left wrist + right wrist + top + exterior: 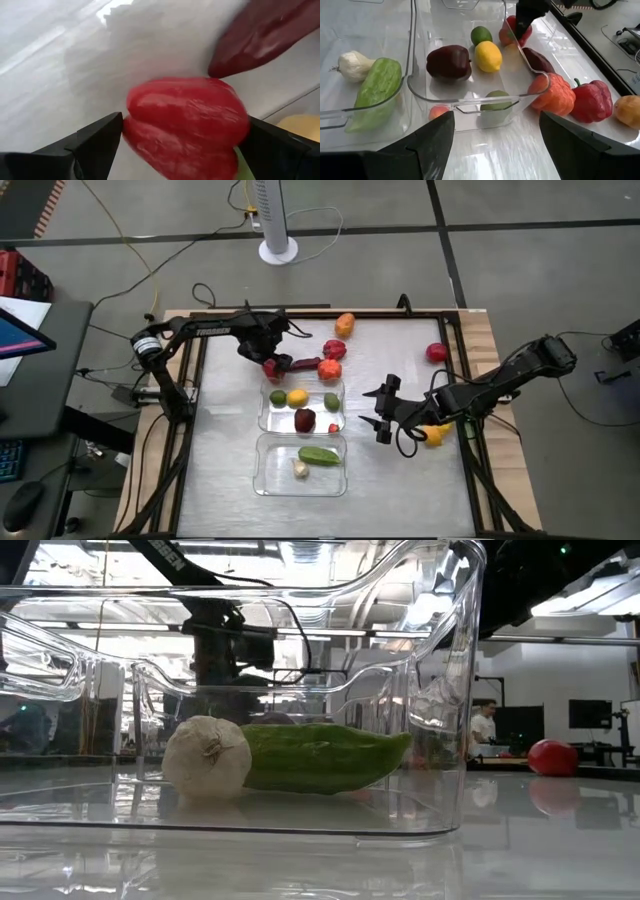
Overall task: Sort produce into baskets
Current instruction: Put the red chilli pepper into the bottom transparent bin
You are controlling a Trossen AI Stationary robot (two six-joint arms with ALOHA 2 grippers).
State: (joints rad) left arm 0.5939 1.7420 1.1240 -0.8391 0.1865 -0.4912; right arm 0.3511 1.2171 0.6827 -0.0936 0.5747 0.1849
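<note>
A red bell pepper point(185, 125) lies on the table just behind the far basket point(265, 420), at its back left corner. My left gripper point(268, 360) points down over it, open, with one finger close on either side. A dark purple eggplant point(260, 35) lies right beside the pepper. The far basket holds a lemon point(488, 56), a lime point(481, 35), a dark red apple point(448, 62) and other small pieces. A cucumber point(320, 755) and a garlic bulb point(205, 755) rest on the floor of the near basket point(262, 475). My right gripper point(380, 412) hovers open and empty right of the baskets.
An orange-red pepper point(330, 368), a red pepper point(333, 348) and an orange piece point(345, 323) lie behind the far basket. A red piece point(436, 353) sits at the far right, and a yellow piece point(437, 436) lies under my right arm. Bare table spreads left of the baskets.
</note>
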